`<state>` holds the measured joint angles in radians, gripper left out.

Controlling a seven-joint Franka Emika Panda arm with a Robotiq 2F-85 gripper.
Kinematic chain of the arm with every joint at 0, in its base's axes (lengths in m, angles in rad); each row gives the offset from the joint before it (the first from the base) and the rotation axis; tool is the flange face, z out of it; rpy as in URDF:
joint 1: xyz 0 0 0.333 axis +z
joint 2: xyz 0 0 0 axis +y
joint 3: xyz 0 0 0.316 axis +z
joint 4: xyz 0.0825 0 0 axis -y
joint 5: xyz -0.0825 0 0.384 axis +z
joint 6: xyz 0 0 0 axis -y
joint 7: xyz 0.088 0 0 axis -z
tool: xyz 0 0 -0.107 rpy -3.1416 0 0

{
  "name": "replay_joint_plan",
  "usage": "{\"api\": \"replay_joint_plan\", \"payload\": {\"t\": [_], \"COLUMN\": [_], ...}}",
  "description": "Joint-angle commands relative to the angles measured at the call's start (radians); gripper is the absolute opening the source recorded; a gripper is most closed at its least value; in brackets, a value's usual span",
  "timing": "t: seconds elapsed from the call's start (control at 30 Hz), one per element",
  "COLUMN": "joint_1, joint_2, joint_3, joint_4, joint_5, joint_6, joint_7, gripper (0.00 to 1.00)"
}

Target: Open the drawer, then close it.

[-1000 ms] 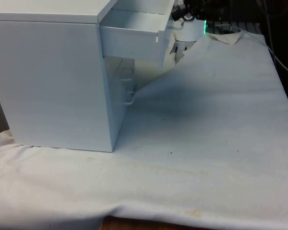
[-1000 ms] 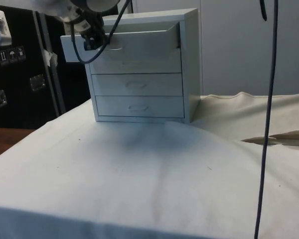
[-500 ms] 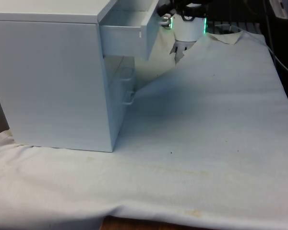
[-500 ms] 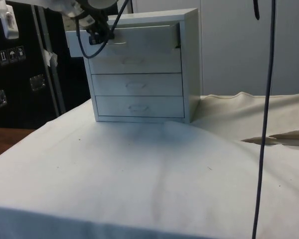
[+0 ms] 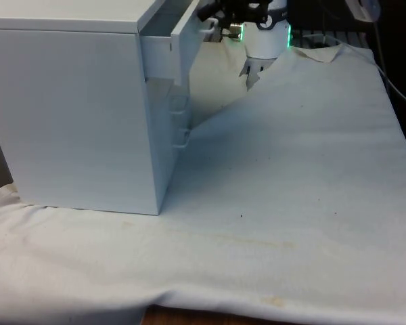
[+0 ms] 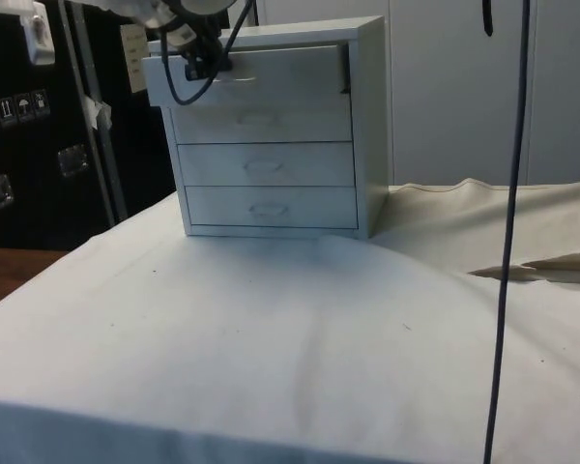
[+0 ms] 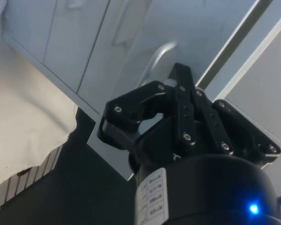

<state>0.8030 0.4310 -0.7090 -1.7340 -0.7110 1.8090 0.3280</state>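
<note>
Black jaws of the gripper sit pinched together, fingertips against the front of the top drawer right beside its metal handle, not wrapped around it. The drawer lies straight ahead of the jaws and juts out only a little from the white chest; its slide axis runs directly away from them into the chest. Closing it looks like a plain straight push along that line. Below, the other drawers sit flush above the cloth-covered worktop.
</note>
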Motion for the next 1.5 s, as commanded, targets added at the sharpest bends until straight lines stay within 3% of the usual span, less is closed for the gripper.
{"api": "replay_joint_plan", "payload": {"t": [0.0,0.03,0.07,0.1,0.3,0.33,0.43,0.6,0.63,0.73,1.07,1.47], "joint_1": [-0.007,-0.009,-0.002,-0.01,-0.018,-0.012,-0.022,-0.023,-0.018,-0.025,-0.019,0.0], "joint_2": [-0.01,-0.01,0.0,-0.01,-0.011,-0.002,-0.011,-0.013,-0.003,-0.015,-0.033,-0.055], "joint_3": [-0.003,-0.007,-0.007,-0.01,-0.037,-0.038,-0.046,-0.062,-0.065,-0.074,-0.077,-0.071], "joint_4": [-0.009,-0.01,-0.002,-0.011,-0.02,-0.013,-0.023,-0.027,-0.022,-0.027,-0.019,0.012], "joint_5": [-0.002,-0.001,0.001,0.0,0.007,0.008,0.009,0.013,0.012,0.02,0.036,0.059], "joint_6": [0.021,0.025,0.009,0.029,0.055,0.039,0.065,0.077,0.067,0.085,0.072,0.042], "joint_7": [-0.011,-0.014,-0.005,-0.016,-0.035,-0.027,-0.042,-0.053,-0.043,-0.064,-0.068,-0.067], "gripper": [0.0,0.0,0.0,0.0,0.0,0.0,0.0,0.0,0.0,0.0,0.0,0.0]}}
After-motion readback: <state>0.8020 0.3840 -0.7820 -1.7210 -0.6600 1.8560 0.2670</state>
